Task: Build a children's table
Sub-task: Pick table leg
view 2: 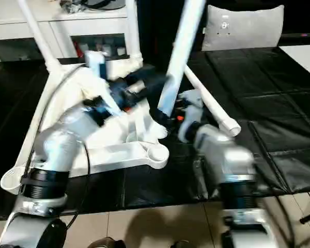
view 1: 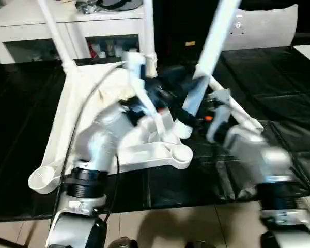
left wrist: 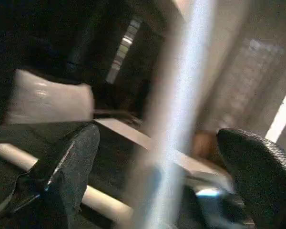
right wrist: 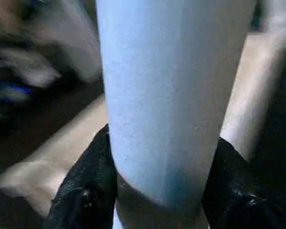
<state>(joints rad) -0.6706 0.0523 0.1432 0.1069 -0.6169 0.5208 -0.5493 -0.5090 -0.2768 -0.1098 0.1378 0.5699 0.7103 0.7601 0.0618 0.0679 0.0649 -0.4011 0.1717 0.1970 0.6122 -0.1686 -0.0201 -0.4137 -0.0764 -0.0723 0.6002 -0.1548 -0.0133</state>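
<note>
The white table top (view 1: 67, 119) lies upside down on the black surface, ribbed side up. Two legs (view 1: 54, 31) (view 1: 149, 31) stand upright in its far corner sockets. A third leg (view 1: 213, 46) leans to the right above the near right socket (view 1: 182, 153), its lower end just beside that socket. My right gripper (right wrist: 159, 186) is shut on this leg near its lower end. My left gripper (left wrist: 162, 138) is open; its fingers (left wrist: 69, 167) stand wide on either side of the same leg without touching it. Another leg (view 2: 212, 106) lies flat on the black surface to the right.
A white cabinet (view 1: 41, 31) with glass doors stands behind the table top at the back left. A white cushion-like panel (view 1: 263, 26) sits at the back right. The black surface ends at its near edge (view 1: 170, 204), with tiled floor below.
</note>
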